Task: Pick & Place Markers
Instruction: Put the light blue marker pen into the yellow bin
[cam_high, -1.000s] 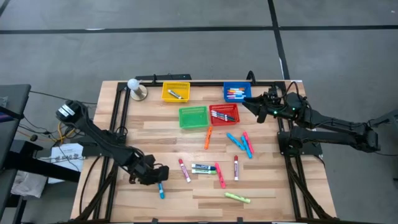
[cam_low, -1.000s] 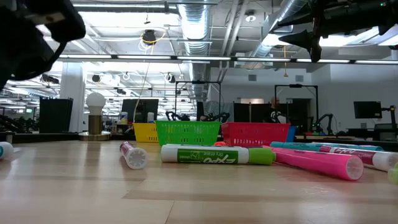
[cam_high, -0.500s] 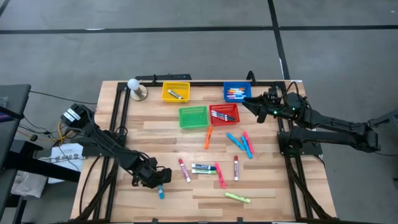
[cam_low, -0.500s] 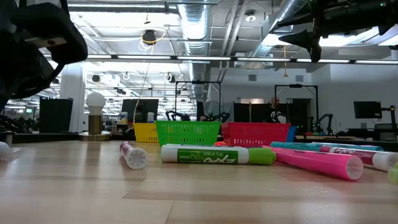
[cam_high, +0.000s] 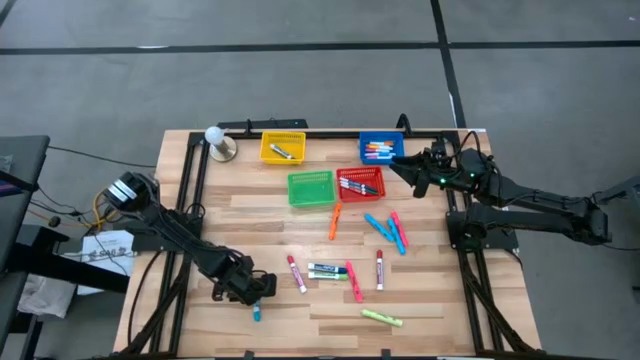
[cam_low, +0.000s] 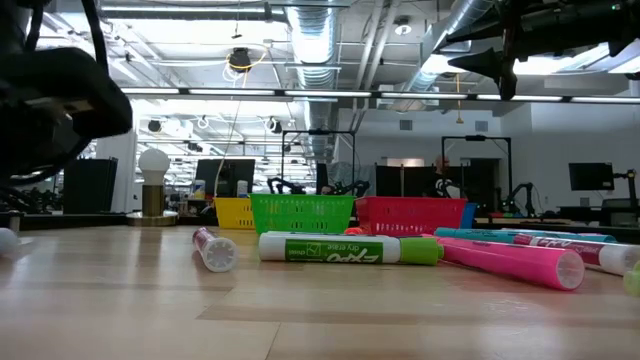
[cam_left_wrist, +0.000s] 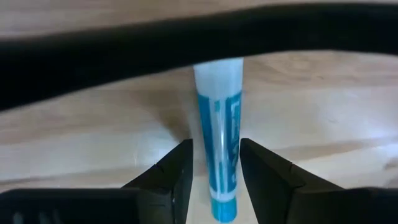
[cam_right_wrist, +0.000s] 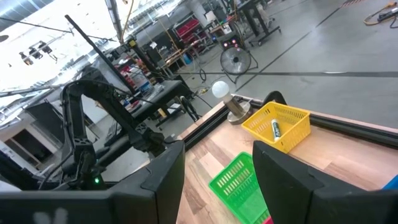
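High view, looking straight down: a wooden counter (cam_high: 250, 215) holds markers and four small baskets. At about eight o'clock on the counter, the left tool (cam_high: 262, 288) sits low over a blue and white marker (cam_high: 257, 313) that lies flat on the wood. The left wrist view shows that marker (cam_left_wrist: 219, 149) running between the two dark fingers (cam_left_wrist: 175, 171), which stand spread on either side of it with a little space showing, not pinching it.

Toward the middle, loose markers lie scattered: a pink one (cam_high: 296, 272), a green one (cam_high: 325, 270), an orange one (cam_high: 335, 222), and a blue pair (cam_high: 379, 227) at about three o'clock. A yellow-green marker (cam_high: 381, 318) lies near six o'clock.

Along the twelve o'clock edge sit a yellow basket (cam_high: 282, 148), a green basket (cam_high: 311, 188), a red basket (cam_high: 360, 183) and a blue basket (cam_high: 381, 150); the yellow, red and blue ones hold markers.

At about two o'clock, the right tool (cam_high: 398, 166) hovers beside the blue basket. In the right wrist view its fingers (cam_right_wrist: 165, 180) are spread apart and hold nothing.
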